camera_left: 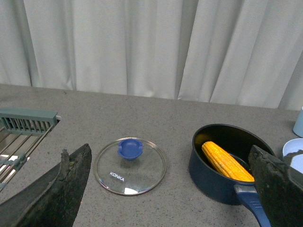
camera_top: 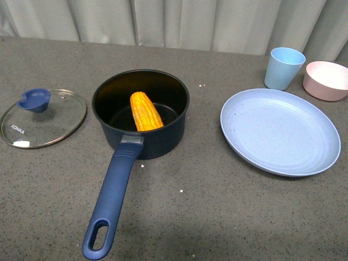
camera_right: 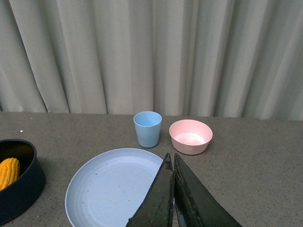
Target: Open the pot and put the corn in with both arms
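We judge the task done: corn lies in the pot, glass lid at nine o'clock; left hand gapes empty, right hand is closed.

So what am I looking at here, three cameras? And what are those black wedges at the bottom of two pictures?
Yes, three cameras on one two-armed robot. The front view looks out from its body; neither arm shows there. The other two sit on its wrists, so the wedges are its own grippers: the left gripper open, the right gripper shut, both holding nothing. On the table: the pot with the corn leaning inside, its glass lid lying beside it, a blue plate, a blue cup and a pink bowl.
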Motion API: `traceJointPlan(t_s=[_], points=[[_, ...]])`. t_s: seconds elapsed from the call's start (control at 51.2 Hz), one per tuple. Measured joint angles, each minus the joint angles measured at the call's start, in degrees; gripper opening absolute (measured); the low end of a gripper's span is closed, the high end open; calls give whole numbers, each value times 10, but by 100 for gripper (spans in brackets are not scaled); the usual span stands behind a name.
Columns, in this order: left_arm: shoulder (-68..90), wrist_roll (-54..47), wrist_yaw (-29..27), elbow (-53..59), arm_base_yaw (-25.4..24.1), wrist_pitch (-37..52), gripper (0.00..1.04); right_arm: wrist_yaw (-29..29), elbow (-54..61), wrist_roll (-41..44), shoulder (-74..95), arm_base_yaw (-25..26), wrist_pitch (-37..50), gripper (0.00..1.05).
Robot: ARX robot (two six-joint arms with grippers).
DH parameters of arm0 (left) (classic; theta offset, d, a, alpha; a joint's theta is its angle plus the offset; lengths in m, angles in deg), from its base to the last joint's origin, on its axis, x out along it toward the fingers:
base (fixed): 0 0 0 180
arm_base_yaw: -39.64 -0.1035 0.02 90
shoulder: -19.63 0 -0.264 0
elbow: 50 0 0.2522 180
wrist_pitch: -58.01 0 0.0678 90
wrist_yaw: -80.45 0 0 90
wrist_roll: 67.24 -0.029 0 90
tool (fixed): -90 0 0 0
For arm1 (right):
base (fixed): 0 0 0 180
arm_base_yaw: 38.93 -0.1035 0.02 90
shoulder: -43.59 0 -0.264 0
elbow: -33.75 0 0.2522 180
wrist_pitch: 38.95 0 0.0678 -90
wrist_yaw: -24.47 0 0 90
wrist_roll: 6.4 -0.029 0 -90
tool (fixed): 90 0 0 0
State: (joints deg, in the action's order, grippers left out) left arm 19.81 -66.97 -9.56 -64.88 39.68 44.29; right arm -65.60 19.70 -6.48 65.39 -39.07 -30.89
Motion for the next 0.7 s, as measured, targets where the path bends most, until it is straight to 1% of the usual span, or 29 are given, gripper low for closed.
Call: traceJointPlan(t_s=[0.625,0.644,0.683,0.703], points=[[0,0,0,0,0,0,98,0,0,0,-118,0,-116,1],[0,0,0,0,0,0,98,0,0,0,-124,0,-123,1],[0,0,0,0,0,0,98,0,0,0,-171,0,-187,1],[0,0,0,0,0,0,98,1,0,0,-185,0,-205,1]])
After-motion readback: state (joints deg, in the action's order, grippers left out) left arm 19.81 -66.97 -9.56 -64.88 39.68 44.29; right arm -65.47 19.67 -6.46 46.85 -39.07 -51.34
